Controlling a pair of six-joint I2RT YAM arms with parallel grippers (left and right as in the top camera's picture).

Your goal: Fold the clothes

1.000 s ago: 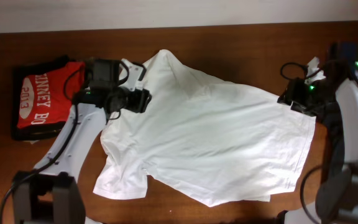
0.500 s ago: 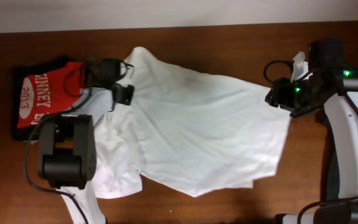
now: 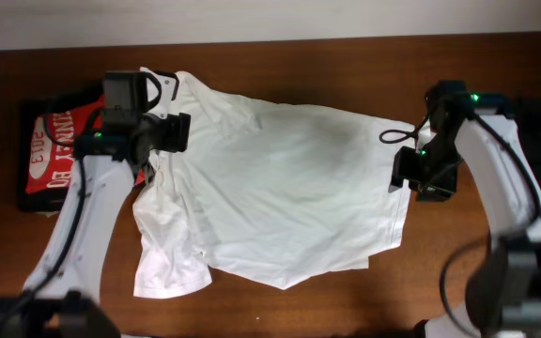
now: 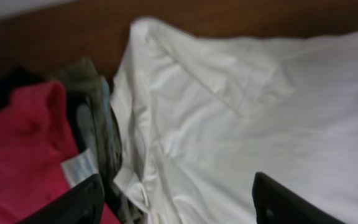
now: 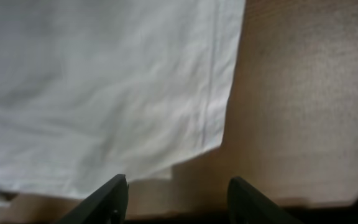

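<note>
The white shirt lies spread and wrinkled across the middle of the wooden table, collar end toward the upper left. My left gripper hovers over its upper left part. In the left wrist view the fingers are wide open, with bunched white fabric below them. My right gripper is at the shirt's right edge. In the right wrist view it is open and empty over bare wood, just off the shirt's hem corner. I cannot make out the green-and-yellow patch.
A red shirt with white lettering lies on a dark cloth at the table's left, touching the white shirt's edge; it also shows in the left wrist view. A black cable loops by the right arm. Bare wood lies right of the shirt.
The white shirt has slid left and bunched up narrower. My left arm moved up and left with it. My right arm swung down and left to the shirt's right edge.
</note>
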